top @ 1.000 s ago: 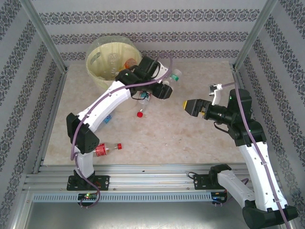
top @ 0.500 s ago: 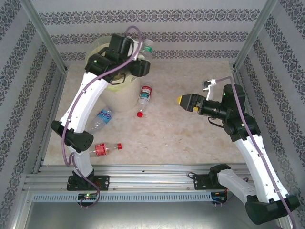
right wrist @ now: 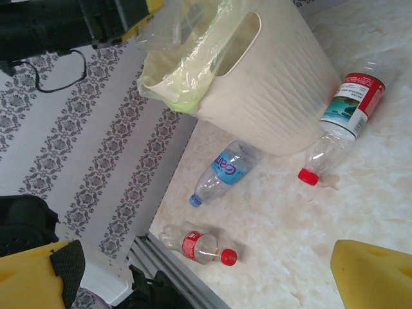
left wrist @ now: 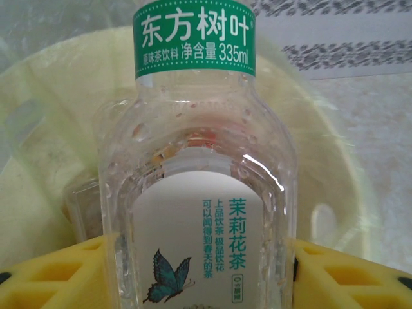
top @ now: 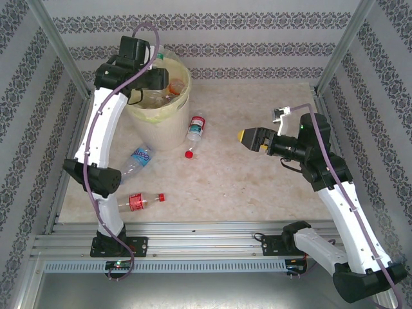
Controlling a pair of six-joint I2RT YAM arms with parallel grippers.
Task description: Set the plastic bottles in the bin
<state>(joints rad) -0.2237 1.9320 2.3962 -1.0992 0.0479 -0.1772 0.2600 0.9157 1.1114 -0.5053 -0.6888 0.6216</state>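
Left gripper: yellow fingers pinching tea bottle across its labelled body, neck pointing away from the wrist. It hangs over the bin, far left on the table; other bottles lie inside.

Looks empty, so probably light, thin-walled, apt to dent, and smooth plastic may slip. Mid-body hold suits it.

Right gripper: spread, empty, mid-right.

On table: red-label bottle just right of bin, blue-label bottle beside its near side, red-cap bottle nearest.
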